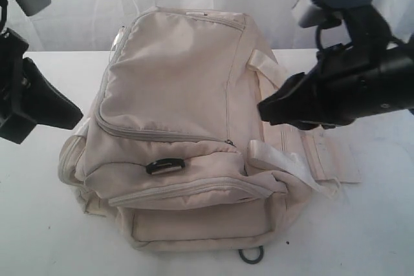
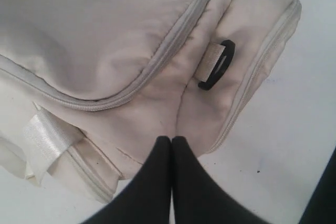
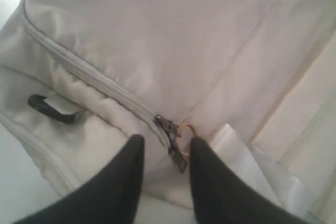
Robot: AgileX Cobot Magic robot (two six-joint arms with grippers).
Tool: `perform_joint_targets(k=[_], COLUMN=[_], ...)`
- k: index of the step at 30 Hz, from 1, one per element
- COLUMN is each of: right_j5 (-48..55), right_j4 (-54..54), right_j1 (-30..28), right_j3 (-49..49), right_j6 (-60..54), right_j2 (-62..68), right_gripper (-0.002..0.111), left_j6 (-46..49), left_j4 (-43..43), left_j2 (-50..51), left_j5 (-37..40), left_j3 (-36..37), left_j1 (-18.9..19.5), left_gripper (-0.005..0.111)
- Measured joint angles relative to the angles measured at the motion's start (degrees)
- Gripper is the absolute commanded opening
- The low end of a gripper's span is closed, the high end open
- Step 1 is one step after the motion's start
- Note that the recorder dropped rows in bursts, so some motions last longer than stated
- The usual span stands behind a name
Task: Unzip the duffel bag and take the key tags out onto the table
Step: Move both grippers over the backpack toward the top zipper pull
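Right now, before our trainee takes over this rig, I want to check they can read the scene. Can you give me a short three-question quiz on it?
1. True or false: the left claw is shut, with nothing between its jaws.
2. In the right wrist view, what sits between the tips of the open right claw? A. the black strap ring B. the zipper pull C. a webbing strap
3. Short answer: can the key tags be seen on the table or on the duffel bag?

Key: 1. True. 2. B. 3. No; none are in view, and the zippers that show on the bag are closed.
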Motion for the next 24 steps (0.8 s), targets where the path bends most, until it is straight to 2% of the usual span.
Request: perform_joint_targets(k=[2, 12, 24], right_j5=[-1.1, -5.3, -2.3], right_j4=[0.4, 0.5, 0.9], right_j1=[1.5, 10.0, 14.6], right_j3=[-1.0, -1.6, -2.0], right_j6=[-0.1, -2.0, -2.1], right_j2=[2.4, 15.1, 18.6], right_gripper=[0.063, 0.062, 0.062], left_j6=[0.1, 1.8, 2.4], left_j4=[-0.1, -0.6, -0.6], left_j2=[0.9, 2.0, 2.0], left_j5=[0.0, -0.6, -0.9], left_j3=[-0.1, -0.1, -0.1], left_j1=[-0.1, -0.1, -0.1], left_gripper=[0.000, 0.000, 0.000])
